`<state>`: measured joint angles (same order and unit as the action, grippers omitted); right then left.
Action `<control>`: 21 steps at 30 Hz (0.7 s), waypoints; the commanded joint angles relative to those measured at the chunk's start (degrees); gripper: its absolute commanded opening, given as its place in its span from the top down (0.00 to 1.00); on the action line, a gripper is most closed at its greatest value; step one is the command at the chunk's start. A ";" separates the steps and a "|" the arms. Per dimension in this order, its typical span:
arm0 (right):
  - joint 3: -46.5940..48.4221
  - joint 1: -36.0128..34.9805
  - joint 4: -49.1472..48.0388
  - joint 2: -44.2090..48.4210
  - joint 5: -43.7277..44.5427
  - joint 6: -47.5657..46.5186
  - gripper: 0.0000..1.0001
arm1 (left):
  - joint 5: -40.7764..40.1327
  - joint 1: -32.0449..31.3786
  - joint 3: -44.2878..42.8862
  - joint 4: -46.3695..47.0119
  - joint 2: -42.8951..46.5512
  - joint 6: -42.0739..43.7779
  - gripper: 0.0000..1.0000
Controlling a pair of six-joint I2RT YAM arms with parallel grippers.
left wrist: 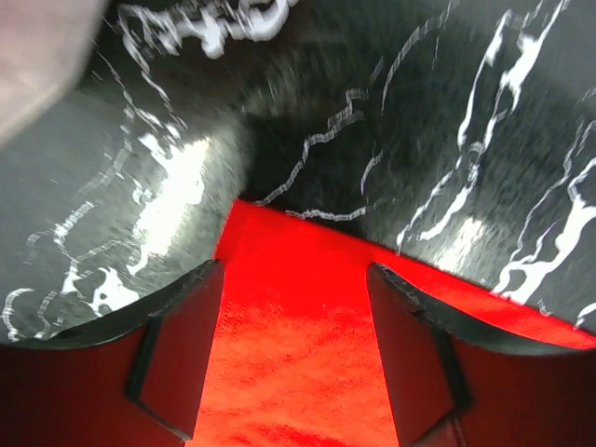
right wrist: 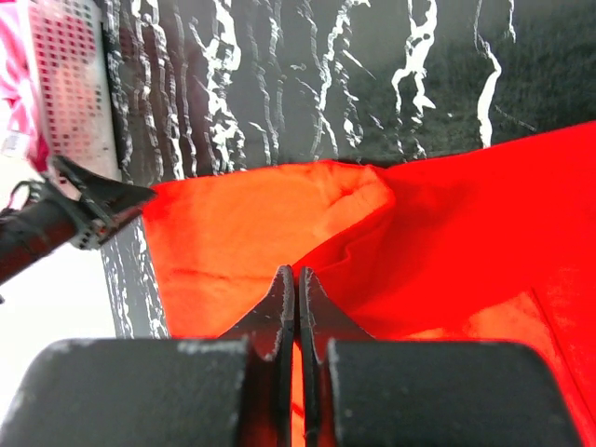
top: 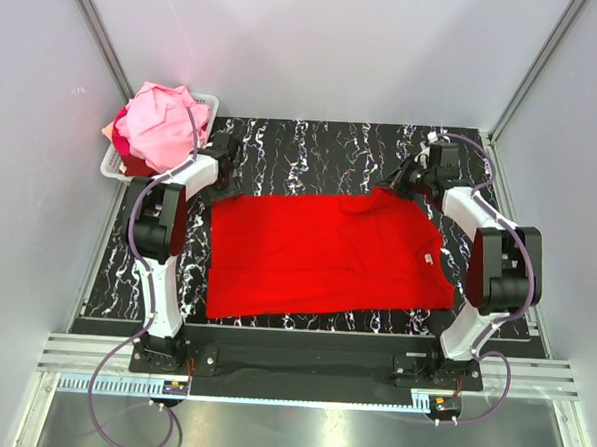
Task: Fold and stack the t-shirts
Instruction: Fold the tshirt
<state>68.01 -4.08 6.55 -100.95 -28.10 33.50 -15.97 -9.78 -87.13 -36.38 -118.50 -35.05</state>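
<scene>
1. The white basket [top: 213, 104] stands at the far left corner of the table [top: 313, 144]. It holds a heap with a pink t-shirt [top: 164, 121] on top, a peach one [top: 111, 131] at its left edge and something darker red below. That makes at least two shirts; I cannot count more.
2. The left gripper [top: 224, 170] is just right of the basket and a little nearer. Its fingers [left wrist: 177, 354] stand apart and hold nothing, poised over the shirt's far left corner.
3. The red t-shirt [top: 317, 255] lies flat and partly folded, right of the basket and nearer than it. There is one. Its long axis runs away from the basket across the table, with its neck label at the end farthest from the basket.
4. The right gripper [top: 401, 184] is well right of the basket, at the shirt's far right corner. Its fingers [right wrist: 284, 298] are pressed together and appear to pinch a raised fold of the red cloth.
5. My reading is that the fold turns on both far corners. The right one is taken, and the left corner lies directly below the left gripper's spread fingers, the arm nearer the basket.
</scene>
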 commanded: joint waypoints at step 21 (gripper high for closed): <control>2.83 15.94 6.11 3.83 1.38 -3.79 1.00 | 2.69 0.82 -1.02 2.19 3.10 -0.02 0.31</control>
<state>69.87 11.18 13.17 -96.71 -26.20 31.05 -14.15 -9.63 -85.41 -34.76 -117.69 -35.03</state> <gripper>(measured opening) 0.017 0.698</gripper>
